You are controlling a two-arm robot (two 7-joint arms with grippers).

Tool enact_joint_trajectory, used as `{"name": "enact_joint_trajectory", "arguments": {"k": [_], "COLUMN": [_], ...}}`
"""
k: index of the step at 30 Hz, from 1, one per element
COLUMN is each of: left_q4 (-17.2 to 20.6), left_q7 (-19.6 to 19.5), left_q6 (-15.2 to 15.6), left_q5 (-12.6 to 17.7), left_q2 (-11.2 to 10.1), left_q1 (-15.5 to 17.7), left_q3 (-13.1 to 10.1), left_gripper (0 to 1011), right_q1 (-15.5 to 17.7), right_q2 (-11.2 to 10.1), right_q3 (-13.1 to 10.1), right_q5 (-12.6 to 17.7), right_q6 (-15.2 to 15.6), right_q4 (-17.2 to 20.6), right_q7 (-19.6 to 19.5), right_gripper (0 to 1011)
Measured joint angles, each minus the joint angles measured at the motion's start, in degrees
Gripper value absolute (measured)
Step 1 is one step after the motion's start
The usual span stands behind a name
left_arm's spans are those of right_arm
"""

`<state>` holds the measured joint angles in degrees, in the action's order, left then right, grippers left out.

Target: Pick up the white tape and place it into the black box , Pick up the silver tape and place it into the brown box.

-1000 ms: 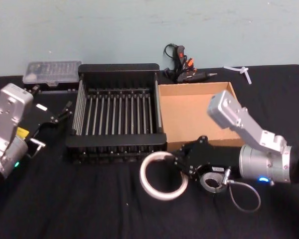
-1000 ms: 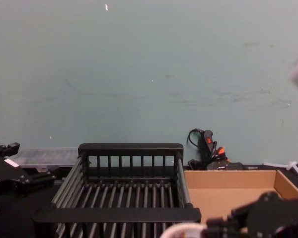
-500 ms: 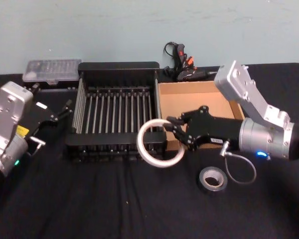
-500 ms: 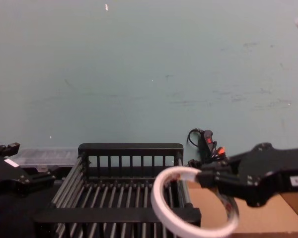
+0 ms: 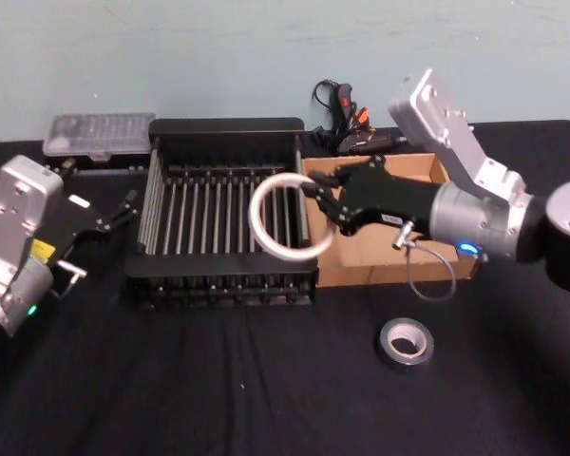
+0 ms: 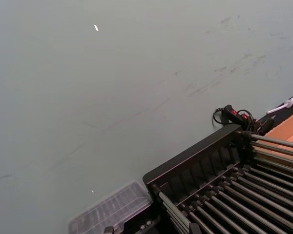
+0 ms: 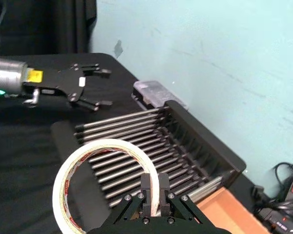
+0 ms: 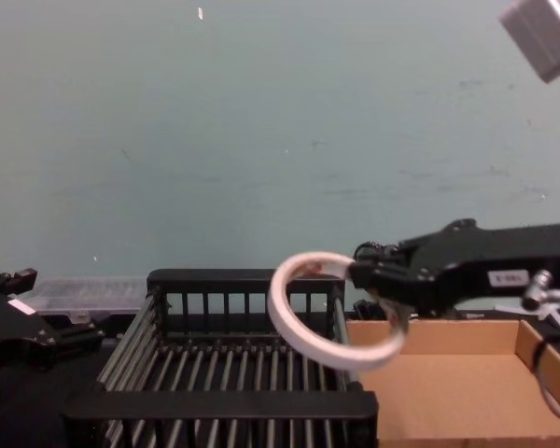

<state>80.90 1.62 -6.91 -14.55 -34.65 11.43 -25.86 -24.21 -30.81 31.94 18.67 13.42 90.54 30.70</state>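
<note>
My right gripper [image 5: 320,201] is shut on the rim of the white tape [image 5: 255,217], a thin wide ring held up in the air. The ring hangs over the right side of the black box [image 5: 226,127], partly over the seam with the brown box [image 5: 399,271]. The right wrist view shows the white tape [image 7: 105,144] pinched at the gripper [image 7: 154,181], with the crate [image 7: 205,141] below. From the chest, the white tape [image 8: 275,303] floats above the crate [image 8: 245,277]. The silver tape [image 5: 406,342] lies flat on the black cloth in front of the brown box. My left gripper [image 5: 123,214] rests open, left of the crate.
A clear plastic case [image 5: 100,136] sits behind the crate at the back left. A black and orange glue gun [image 5: 347,119] with its cord lies behind the brown box, and a small white piece [image 5: 461,133] lies at the back right. Black cloth covers the table.
My right gripper has lifted the white tape off the cloth and carried it up and back-left, from in front of the boxes to over the crate. The silver tape came fully into view. The left arm stayed still.
</note>
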Motion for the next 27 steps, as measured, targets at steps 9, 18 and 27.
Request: {"name": "enact_joint_trajectory", "arguments": {"k": [9,18,27], "left_q4": [0.00,0.00,0.00], "left_q7": [0.00,0.00,0.00], "left_q6": [0.00,0.00,0.00], "left_q5": [0.00,0.00,0.00], "left_q2": [0.00,0.00,0.00], "left_q1": [0.00,0.00,0.00], "left_q3": [0.00,0.00,0.00], "left_gripper": [1001,1001,1001], "right_q1": [-3.47,-6.35,-8.64], "right_q2": [4.07,8.74,13.16], "right_q3": [0.95,1.55,2.04], "right_q5": [-3.09,-7.36,-11.84], "right_q6": [-1.74,-6.14,-12.25], "right_q4": [-5.87,-12.88,-20.18], "right_q7": [-1.20,-3.39,-6.13], "right_gripper": [101,100,100]}}
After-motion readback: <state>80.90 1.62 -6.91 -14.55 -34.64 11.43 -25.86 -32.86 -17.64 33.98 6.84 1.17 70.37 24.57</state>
